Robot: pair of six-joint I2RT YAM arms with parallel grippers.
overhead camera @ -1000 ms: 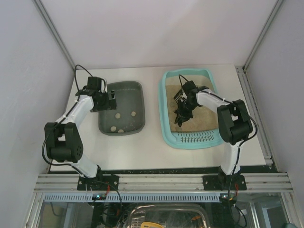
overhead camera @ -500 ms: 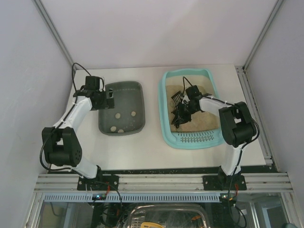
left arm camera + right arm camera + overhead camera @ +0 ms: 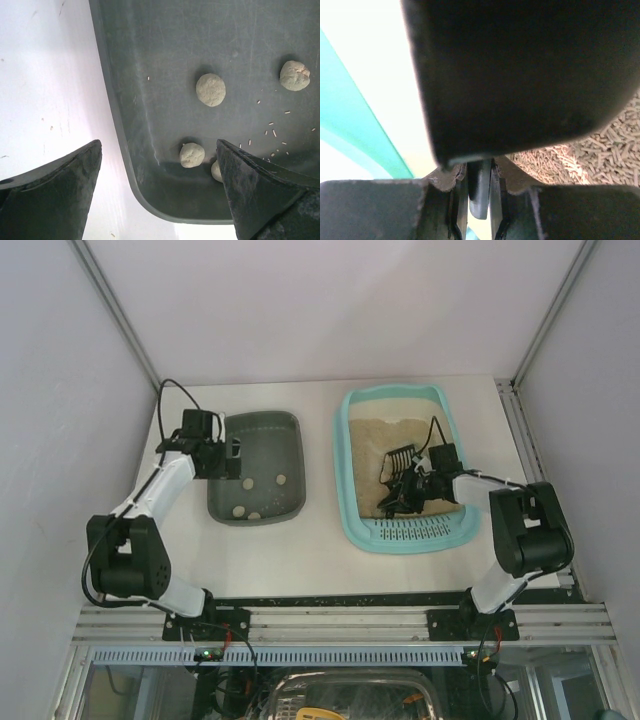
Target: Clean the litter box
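Note:
The turquoise litter box (image 3: 342,472) with tan litter (image 3: 400,430) stands right of centre, its slotted grille (image 3: 412,531) at the near end. My right gripper (image 3: 414,487) is low over the near part of the litter, shut on the handle of a black slotted scoop (image 3: 398,461). In the right wrist view the scoop (image 3: 530,70) fills the frame, its handle (image 3: 480,195) pinched between the pads, with litter (image 3: 605,147) and the turquoise wall (image 3: 350,105) behind. My left gripper (image 3: 232,451) is open and empty above the grey tray's left side.
The dark grey-green tray (image 3: 290,445) left of centre holds several pale clumps (image 3: 281,479). In the left wrist view the tray (image 3: 200,35) shows clumps (image 3: 210,90) and its near-left corner between my open fingers (image 3: 60,195). White walls enclose the table.
My right gripper has turned with the scoop, its fingers shifting only slightly over the litter. My left gripper has shifted only slightly by the grey tray.

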